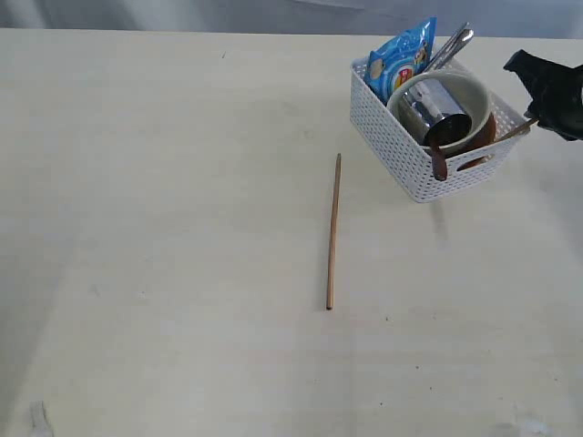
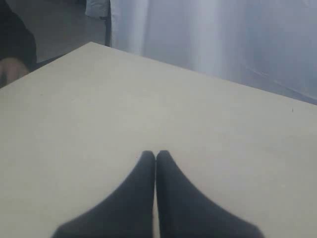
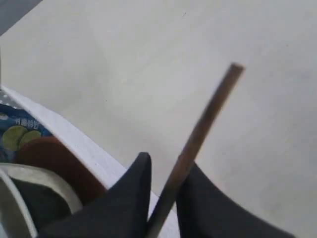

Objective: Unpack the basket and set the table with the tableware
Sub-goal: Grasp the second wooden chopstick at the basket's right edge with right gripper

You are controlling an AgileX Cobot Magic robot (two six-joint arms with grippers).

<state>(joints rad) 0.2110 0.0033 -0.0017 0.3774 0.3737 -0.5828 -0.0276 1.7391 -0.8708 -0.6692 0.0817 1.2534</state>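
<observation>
The basket (image 1: 392,137) stands at the far right part of the worktop (image 1: 164,228). Inside it a steel cup (image 1: 439,107) lies on its side in a cream bowl (image 1: 474,91), and a brown plate (image 1: 487,137) leans next to the bowl. A brown spoon (image 1: 439,164) hangs over the front wall of the basket. A blue snack bag (image 1: 399,56) and some steel handles (image 1: 453,45) stick up at the back; I cannot tell which is knife and which is fork.

One loose chopstick (image 1: 333,232) lies flat near the middle of the worktop, well apart from the basket.

The right claw (image 3: 169,163) is at the right side of the basket. Its two fingers are closing on the second chopstick (image 3: 208,119), which points out past the basket rim.

The left claw (image 2: 155,154) is closed, fingertips touching, with nothing between them. It is over a bare part of the worktop.
</observation>
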